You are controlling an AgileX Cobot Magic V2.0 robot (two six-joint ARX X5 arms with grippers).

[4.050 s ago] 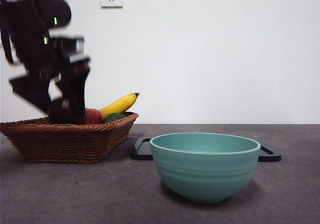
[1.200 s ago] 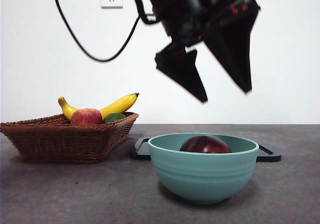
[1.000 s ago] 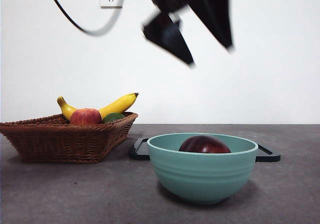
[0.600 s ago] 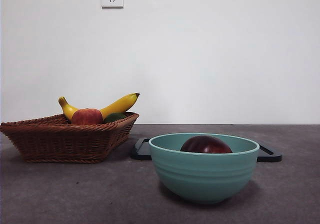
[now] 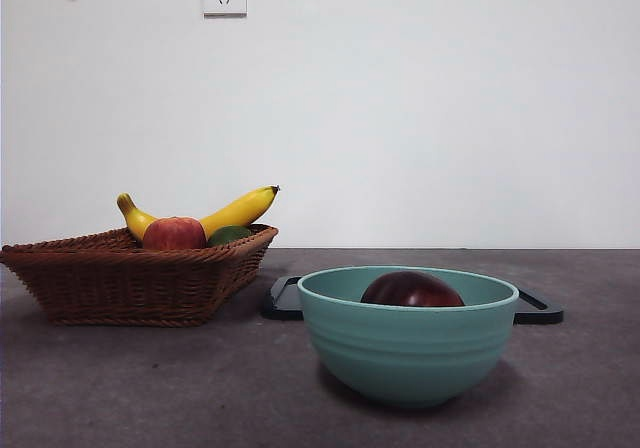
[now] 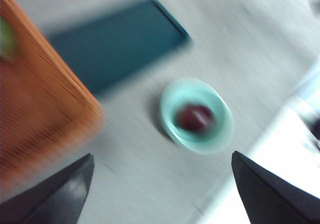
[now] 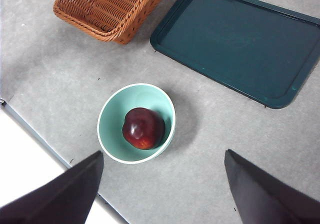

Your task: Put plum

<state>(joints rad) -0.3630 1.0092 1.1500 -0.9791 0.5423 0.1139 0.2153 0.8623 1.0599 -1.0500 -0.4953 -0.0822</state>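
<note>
the grey table carries, from biggest down, a dark teal tray, a woven basket and a mint-green bowl. the tray lies behind the bowl, the basket off to one side, apart from both.

the plum sits inside the bowl, resting on its floor, with nothing touching it. a second ago a big dark gripper hung above the bowl with the plum already down; now the air over the bowl is bare and only a black tip shows at a top corner of the front view. judged from that, the placing looks finished and the arm that did it is pulling away.

the left gripper is high over the table, its jaws spread wide and holding nothing; its picture is smeared, which fits an arm in motion. the right gripper also hangs high, jaws wide apart and empty, its picture sharp.

the front view shows what is left in the basket: a banana, a red-and-yellow apple and a dark green fruit. it shows the tray only as a thin dark edge. the right wrist view gives the tray's whole bare surface and the plum's place in the bowl, slightly off centre.
</note>
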